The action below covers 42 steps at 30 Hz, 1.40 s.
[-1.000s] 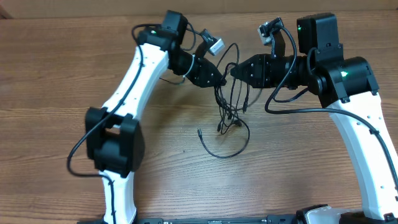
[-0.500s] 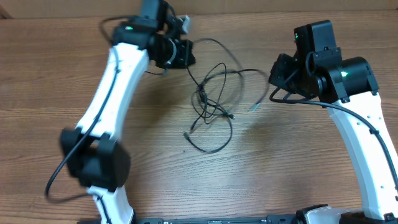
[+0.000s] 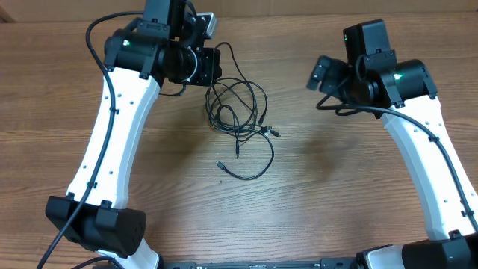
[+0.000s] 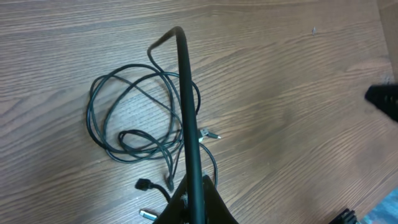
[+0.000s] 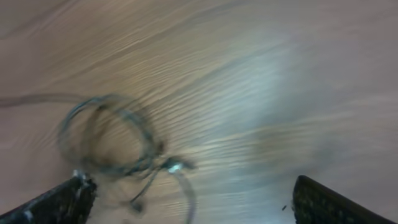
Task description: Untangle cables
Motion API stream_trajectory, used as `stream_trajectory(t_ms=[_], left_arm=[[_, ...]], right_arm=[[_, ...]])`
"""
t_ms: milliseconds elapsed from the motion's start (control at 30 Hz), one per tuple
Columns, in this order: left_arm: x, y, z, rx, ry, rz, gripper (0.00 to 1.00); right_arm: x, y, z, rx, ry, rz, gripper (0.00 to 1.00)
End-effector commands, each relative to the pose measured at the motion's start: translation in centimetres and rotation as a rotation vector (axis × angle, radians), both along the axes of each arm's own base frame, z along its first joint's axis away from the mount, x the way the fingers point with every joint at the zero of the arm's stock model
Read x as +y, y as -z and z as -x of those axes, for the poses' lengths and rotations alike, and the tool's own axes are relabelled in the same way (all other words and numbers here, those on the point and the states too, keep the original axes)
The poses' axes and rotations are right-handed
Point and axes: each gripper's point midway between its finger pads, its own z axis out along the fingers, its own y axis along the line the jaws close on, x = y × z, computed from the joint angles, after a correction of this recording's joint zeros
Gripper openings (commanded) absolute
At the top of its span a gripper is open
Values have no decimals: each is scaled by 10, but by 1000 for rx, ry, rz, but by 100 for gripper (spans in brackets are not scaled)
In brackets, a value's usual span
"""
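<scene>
I am partway through untangling the cables, which lie on the table as a loose nest of overlapping loops, in the far middle between my two arms. A longer tail curls toward the near side and ends in a small plug. My left gripper sits at the far left edge of the nest with its fingers pressed together on one strand. In the left wrist view that strand runs straight out from my fingertips, kinks sharply and drops back into the loops below. My right gripper is well apart from the cables on the right, its fingers spread wide and holding nothing. Its own view is blurred, but the loops show between the two fingers. I judge the step in hand to be drawing one cord out of the pile with my left while my right is free. The next move calls for bringing my right down onto another strand or plug end near the nest's right side, closing on it there, then pulling my arms apart gently. A hard tug could cinch the crossings into a knot.
</scene>
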Motion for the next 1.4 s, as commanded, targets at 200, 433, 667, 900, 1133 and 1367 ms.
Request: stream_trajectory(t_ms=[200, 433, 667, 900, 1133, 1367], left_arm=[[3, -78, 5, -66, 116, 373, 4], [4, -89, 8, -91, 127, 390, 4], [6, -159, 29, -334, 169, 391, 4], [9, -226, 68, -567, 208, 396, 4], [11, -258, 89, -648, 194, 434, 4], [17, -278, 82, -712, 127, 451, 4]], right_arm=[[99, -76, 28, -126, -510, -487, 96], [108, -71, 12, -107, -339, -484, 86], [102, -15, 5, 7, -250, -409, 77], [103, 10, -5, 12, -295, -353, 77], [118, 39, -5, 76, -381, -355, 77], [122, 46, 2, 103, -441, -364, 77]])
